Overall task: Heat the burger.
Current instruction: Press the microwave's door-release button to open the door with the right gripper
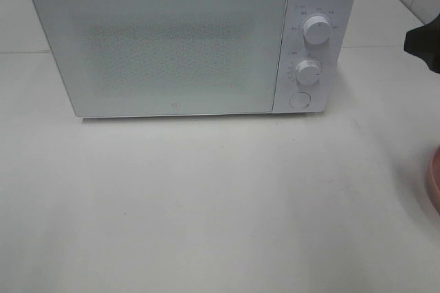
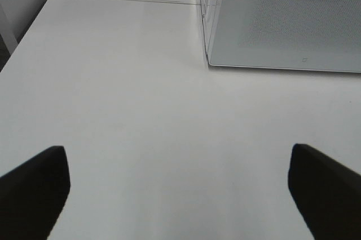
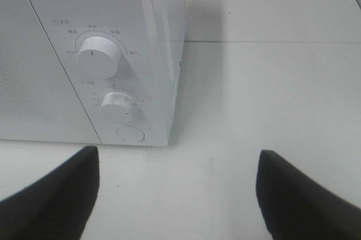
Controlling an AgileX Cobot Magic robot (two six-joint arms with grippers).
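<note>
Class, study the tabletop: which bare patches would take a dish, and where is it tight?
The broad strip of table in front of the microwave is bare, from the left edge across to the pink plate. The table right of the microwave is bare too. Tightest: the right edge by the plate.

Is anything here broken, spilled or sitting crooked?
Nothing stands out. The microwave stands upright on the white table, door shut, both dials in place, no spills. Only the rim of a pink plate shows at the right edge; no burger is in view.

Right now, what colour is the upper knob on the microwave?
White, like the microwave; the upper knob shows best in the right wrist view.
</note>
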